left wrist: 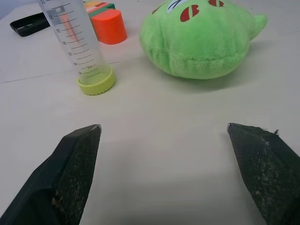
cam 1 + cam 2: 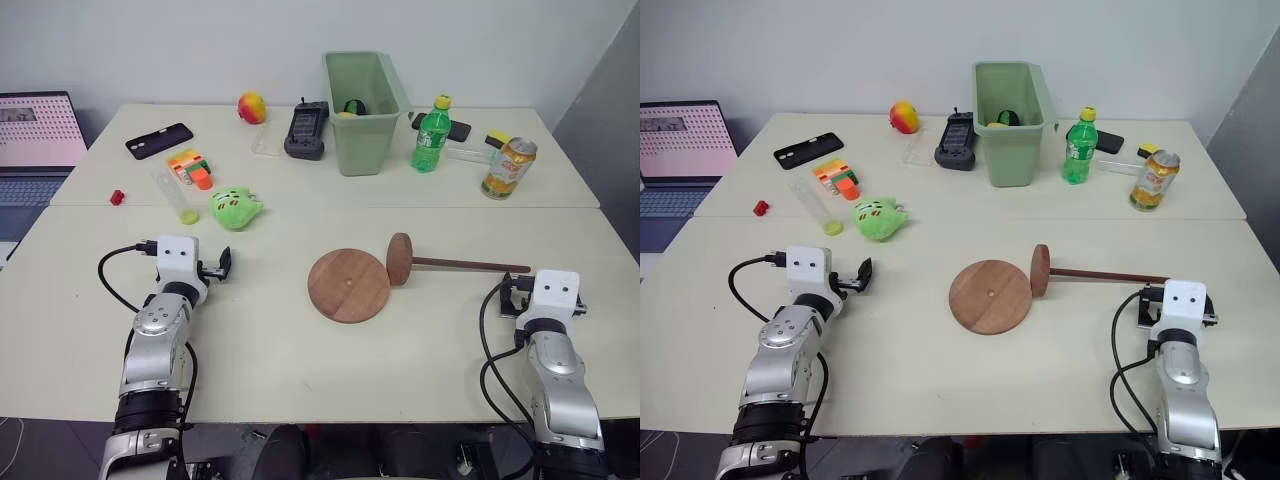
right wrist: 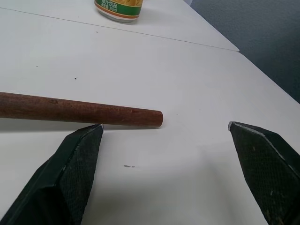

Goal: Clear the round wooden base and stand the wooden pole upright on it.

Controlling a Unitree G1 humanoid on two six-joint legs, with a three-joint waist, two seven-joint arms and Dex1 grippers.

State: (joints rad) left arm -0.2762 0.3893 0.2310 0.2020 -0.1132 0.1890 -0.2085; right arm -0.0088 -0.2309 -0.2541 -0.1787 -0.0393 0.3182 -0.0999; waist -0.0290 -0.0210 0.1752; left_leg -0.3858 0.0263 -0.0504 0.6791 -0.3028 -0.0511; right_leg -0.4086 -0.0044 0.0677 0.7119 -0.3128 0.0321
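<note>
On the pale worktop (image 2: pixel 300 380), the round, flat, light orange-brown wooden base (image 2: pixel 348 285) is already bare. The thin dark-brown wooden pole (image 2: pixel 470 265) still lies flat just right of the base, its reddish disc end touching the rim, so standing it up remains. Both arms reach forward and level: the right claw (image 3: pixel 164 129) gapes wide and empty at the pole's free tip, while the left claw (image 1: pixel 164 129) is wide and empty well left of the base.

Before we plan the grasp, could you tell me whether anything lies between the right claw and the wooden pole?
Nothing visible does. The right claw is open, and the wooden pole lies on bare table just ahead of its fingertips.
</note>
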